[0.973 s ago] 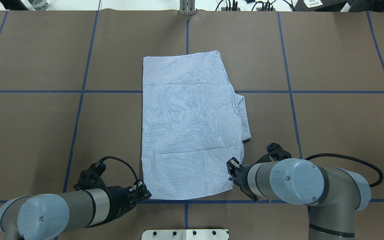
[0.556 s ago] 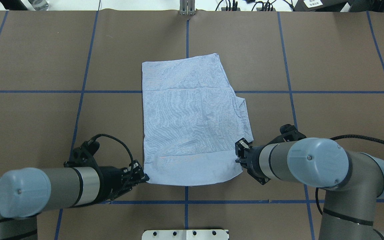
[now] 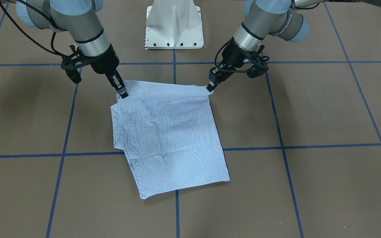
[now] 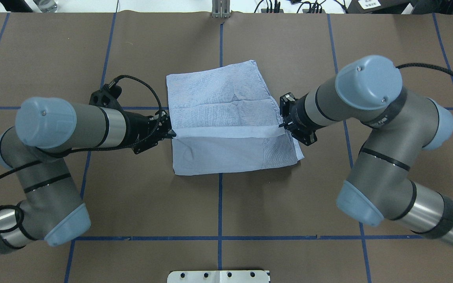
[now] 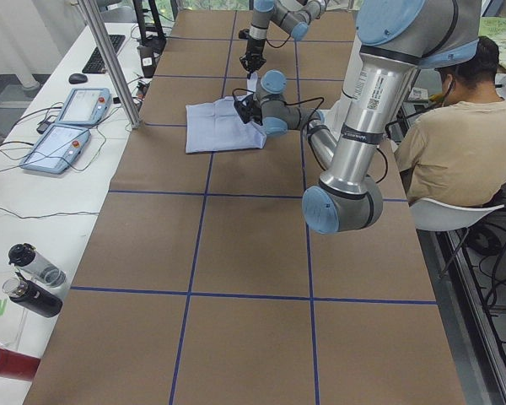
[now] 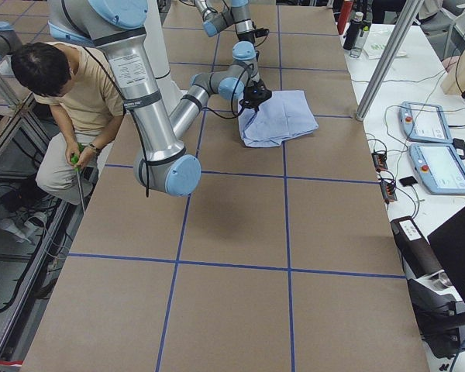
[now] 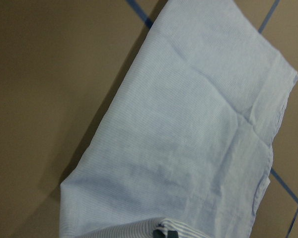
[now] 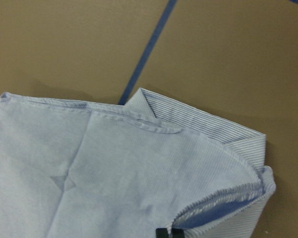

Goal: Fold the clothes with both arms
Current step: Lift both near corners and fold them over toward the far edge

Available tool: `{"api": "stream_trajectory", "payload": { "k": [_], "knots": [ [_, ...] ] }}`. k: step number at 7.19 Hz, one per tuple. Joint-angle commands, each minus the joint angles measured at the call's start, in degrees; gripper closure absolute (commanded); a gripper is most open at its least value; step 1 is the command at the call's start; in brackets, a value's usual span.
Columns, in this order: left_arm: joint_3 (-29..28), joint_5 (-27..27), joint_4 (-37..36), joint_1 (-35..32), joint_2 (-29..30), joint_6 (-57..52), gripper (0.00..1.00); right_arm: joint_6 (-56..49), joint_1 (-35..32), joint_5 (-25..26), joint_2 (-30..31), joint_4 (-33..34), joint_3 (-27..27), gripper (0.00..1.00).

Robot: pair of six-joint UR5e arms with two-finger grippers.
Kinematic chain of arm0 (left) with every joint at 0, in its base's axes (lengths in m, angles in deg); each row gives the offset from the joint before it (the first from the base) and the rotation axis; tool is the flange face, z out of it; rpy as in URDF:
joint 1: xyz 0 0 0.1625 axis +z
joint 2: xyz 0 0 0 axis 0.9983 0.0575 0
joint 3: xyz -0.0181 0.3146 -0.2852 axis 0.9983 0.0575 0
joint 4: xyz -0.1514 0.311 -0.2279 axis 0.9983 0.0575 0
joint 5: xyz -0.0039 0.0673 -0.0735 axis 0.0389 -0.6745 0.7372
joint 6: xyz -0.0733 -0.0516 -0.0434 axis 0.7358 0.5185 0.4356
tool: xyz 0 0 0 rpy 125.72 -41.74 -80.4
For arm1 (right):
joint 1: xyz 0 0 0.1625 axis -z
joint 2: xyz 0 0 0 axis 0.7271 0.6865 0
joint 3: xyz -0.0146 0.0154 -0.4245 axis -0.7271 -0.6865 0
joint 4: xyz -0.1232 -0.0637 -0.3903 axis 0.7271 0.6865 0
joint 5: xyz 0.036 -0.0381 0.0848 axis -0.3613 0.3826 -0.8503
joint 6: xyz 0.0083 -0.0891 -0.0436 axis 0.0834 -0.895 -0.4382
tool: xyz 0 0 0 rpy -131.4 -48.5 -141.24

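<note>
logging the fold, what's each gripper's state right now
left gripper: shut on the shirt, at its lifted edge
right gripper: shut on the same lifted edge

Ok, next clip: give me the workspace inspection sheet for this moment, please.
Surface: table covered in brown paper with a blue tape grid, lying flat.
Job's things: striped shirt, partly folded; its robot-side hem is lifted and stretched between both grippers.
Clutter: nothing seen on the table.
Grippers: left gripper shut on one hem corner; right gripper shut on the other.
Cables: black cable loops at each wrist, neither lying on the shirt.
Surroundings: seated person behind the robot; teach pendants and bottles on the side bench.
</note>
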Motion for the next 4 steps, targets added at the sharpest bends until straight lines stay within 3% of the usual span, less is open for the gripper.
{"api": "stream_trajectory", "payload": {
  "k": [1, 4],
  "knots": [
    [-6.02, 1.76, 0.17, -5.59, 4.29, -1.63, 1.00, -4.46, -3.43, -2.67, -9.25, -0.10, -11.37, 1.00],
    [-12.25, 1.51, 0.87, -7.63, 7.10, -3.21, 1.00, -10.44, -6.41, -4.24, -18.60, -0.45, -26.15, 1.00]
  ]
}}
